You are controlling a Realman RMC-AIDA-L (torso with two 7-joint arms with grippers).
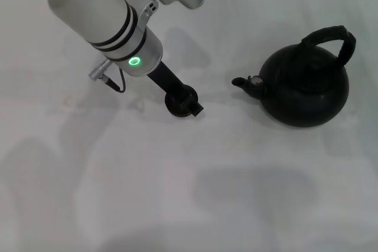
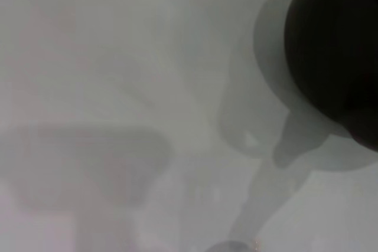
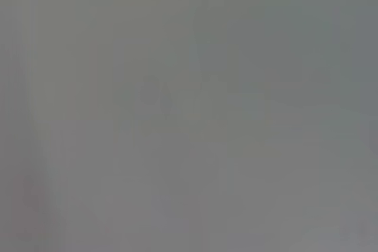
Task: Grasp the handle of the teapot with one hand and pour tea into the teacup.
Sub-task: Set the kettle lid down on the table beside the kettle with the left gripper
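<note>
The teapot (image 1: pixel 306 90) stands on the table (image 1: pixel 177 193) toward its right edge, upright, with its short stubby spout (image 1: pixel 243 83) aimed toward the table's middle. The handle (image 1: pixel 331 41) arches over its top as a thick black hoop; nothing touches it. The teacup (image 1: pixel 180 101) sits near the table's middle, well apart from the spout tip.

My left gripper (image 1: pixel 188 102) is down at the teacup, its dark fingers overlapping the cup's rim in the head view. I cannot tell how the jaws stand, nor whether they touch the cup. My right gripper shows in no view; its wrist camera gives only a featureless grey field.

Step in hand, as I judge it: steadying or positioning the cup before the pour. Procedure:
1. Keep the cup flat on the table; it is small, low and light-looking, so a sideways nudge would slide it.
2. Approach the handle from above and close on the crown of the arch.
3. Tilt slowly about the spout.

Materials: the pot body is round, matte black and much larger than the cup. The handle looks rougher than the body. The cup is dark, bowl-like and handleless. The table is pale and smooth.
</note>
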